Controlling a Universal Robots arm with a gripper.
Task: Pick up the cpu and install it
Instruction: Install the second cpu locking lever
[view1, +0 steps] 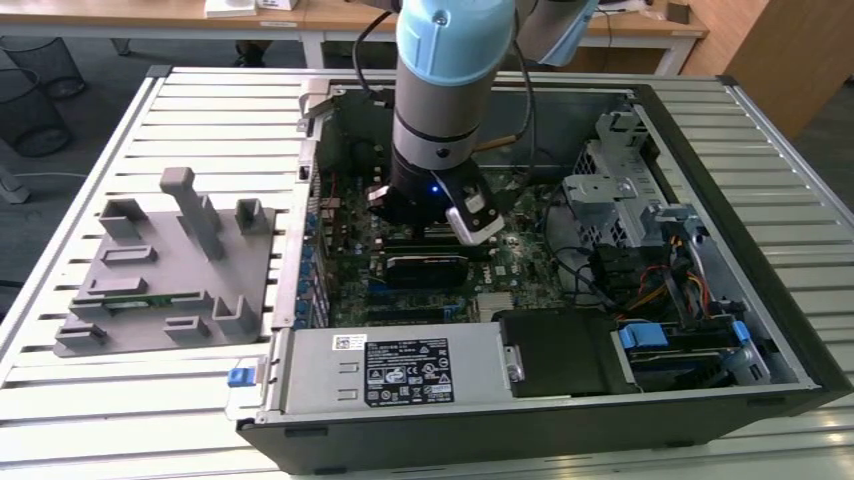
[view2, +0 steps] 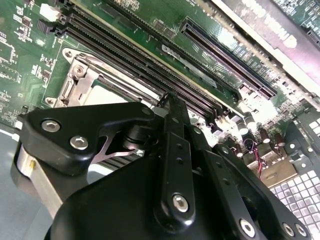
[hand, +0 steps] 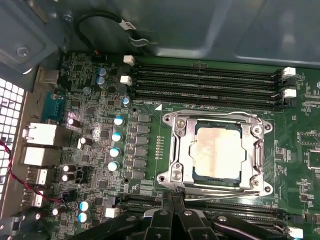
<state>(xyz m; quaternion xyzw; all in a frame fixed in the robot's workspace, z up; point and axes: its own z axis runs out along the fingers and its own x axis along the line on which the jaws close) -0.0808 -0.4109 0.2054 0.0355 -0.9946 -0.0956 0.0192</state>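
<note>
The cpu (hand: 218, 152), a flat square chip with a pale silver top, lies in the motherboard socket, inside its metal frame (hand: 175, 150). In the second wrist view a pale corner of the cpu (view2: 107, 92) shows beyond the gripper's black links. My gripper (hand: 172, 192) is shut, fingertips together, right at the frame's edge beside the cpu, with nothing held between them. In the exterior view the gripper (view1: 424, 232) hangs low inside the open computer case, over the motherboard.
Several long memory slots (hand: 205, 82) run along the far side of the socket. A grey fixture plate (view1: 160, 270) stands on the slatted table at the exterior view's left. The power supply (view1: 387, 365), drive cage (view1: 627, 200) and cables (view1: 641, 270) crowd the case.
</note>
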